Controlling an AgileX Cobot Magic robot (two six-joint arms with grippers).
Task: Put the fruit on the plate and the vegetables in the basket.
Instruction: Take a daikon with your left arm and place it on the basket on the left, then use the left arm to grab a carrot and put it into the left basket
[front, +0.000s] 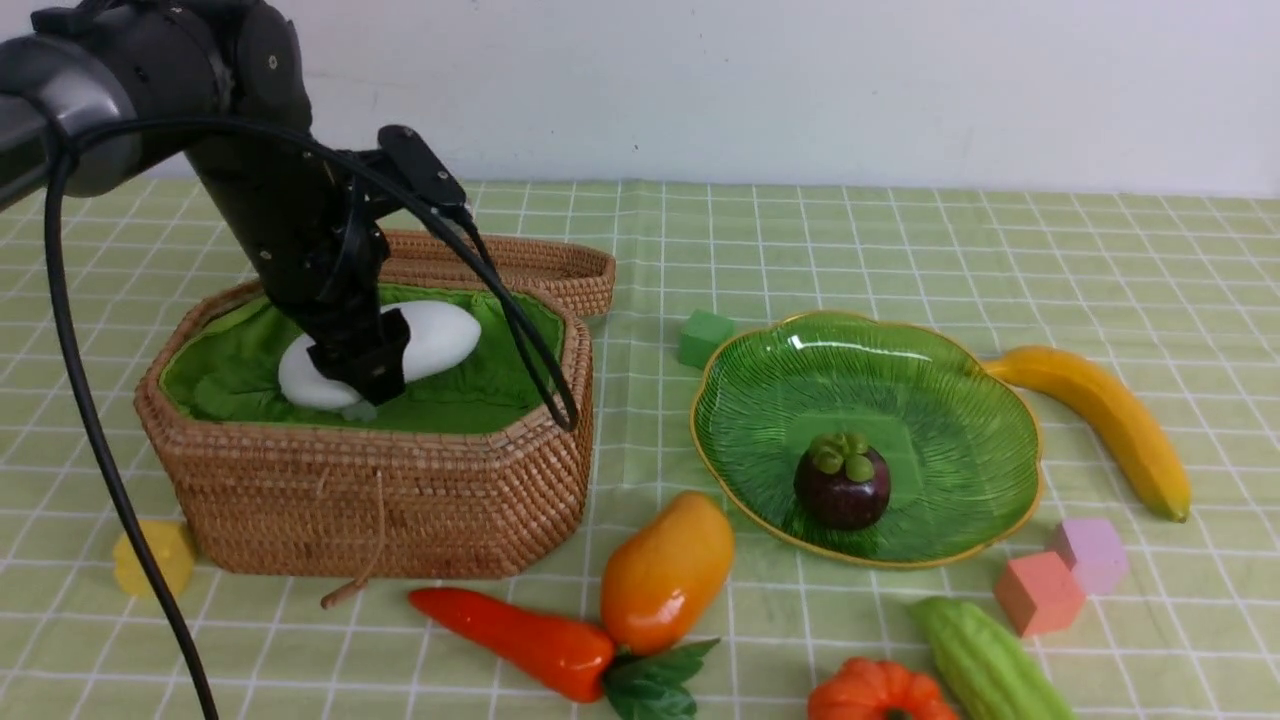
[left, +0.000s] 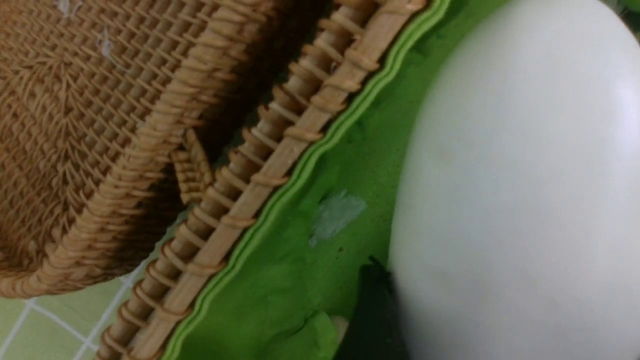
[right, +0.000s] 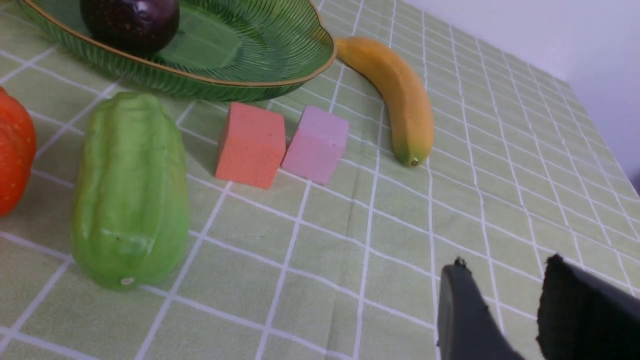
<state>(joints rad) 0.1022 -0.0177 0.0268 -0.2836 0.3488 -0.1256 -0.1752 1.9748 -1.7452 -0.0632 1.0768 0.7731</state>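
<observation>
My left gripper (front: 355, 385) reaches down into the wicker basket (front: 380, 480), shut on the white radish (front: 440, 335), which lies low over the green lining. In the left wrist view the radish (left: 515, 175) fills the jaws, with one dark finger (left: 372, 310) against its side. The mangosteen (front: 842, 482) sits on the green plate (front: 930, 400). The banana (front: 1100, 420) lies right of the plate and the mango (front: 665, 572) in front of it. Carrot (front: 510, 640), pumpkin (front: 875, 692) and gourd (front: 985, 660) lie along the front. My right gripper (right: 505, 265) hovers open over bare cloth near the gourd (right: 130, 190).
The basket's lid (front: 540, 265) lies open behind it. Foam cubes stand about: green (front: 705, 337) left of the plate, orange-pink (front: 1038, 592) and purple (front: 1092, 553) at its front right, yellow (front: 155, 558) at the basket's front left corner.
</observation>
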